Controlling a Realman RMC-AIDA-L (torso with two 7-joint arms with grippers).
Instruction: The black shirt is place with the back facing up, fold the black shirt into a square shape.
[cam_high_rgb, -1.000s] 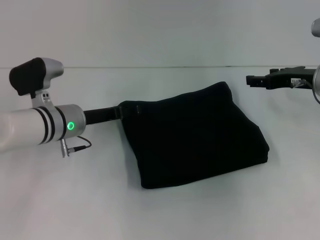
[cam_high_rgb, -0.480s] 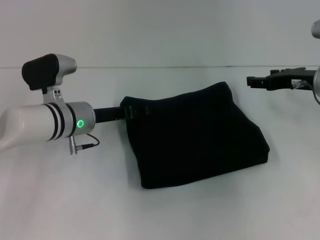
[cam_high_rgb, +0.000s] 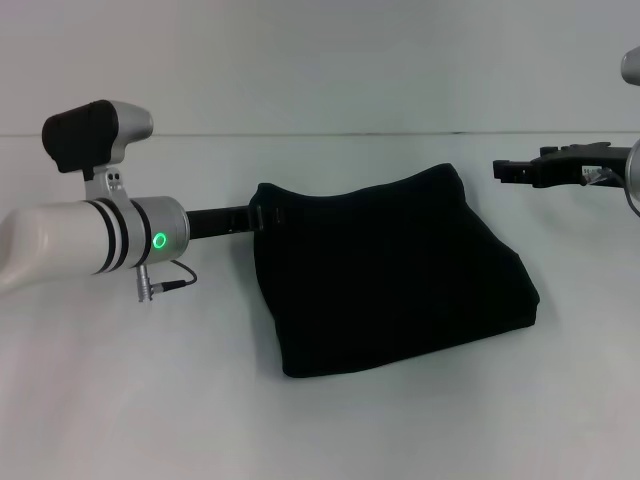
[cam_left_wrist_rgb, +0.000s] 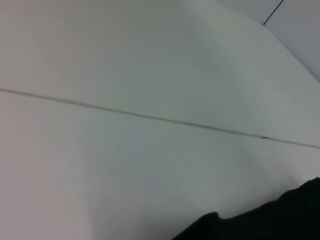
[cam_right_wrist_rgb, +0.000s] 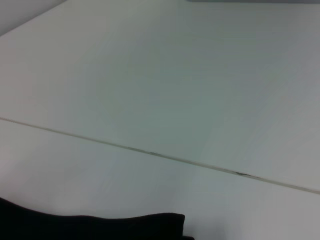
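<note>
The black shirt (cam_high_rgb: 390, 275) lies folded into a rough square on the white table (cam_high_rgb: 120, 400), plain fabric up. My left gripper (cam_high_rgb: 262, 217) reaches in from the left and is closing on the shirt's far left corner, which sits slightly raised. A strip of the shirt (cam_left_wrist_rgb: 280, 220) shows at the edge of the left wrist view. My right gripper (cam_high_rgb: 515, 170) hovers apart from the shirt, beyond its far right corner. The right wrist view catches the shirt's edge (cam_right_wrist_rgb: 90, 227).
The table's back edge (cam_high_rgb: 350, 134) meets a pale wall behind the shirt. A thin cable (cam_high_rgb: 170, 285) hangs under the left wrist. Bare tabletop surrounds the shirt on all sides.
My left arm has moved right and slightly away, and the shirt's far left corner has shifted right with it. The right arm has barely moved.
</note>
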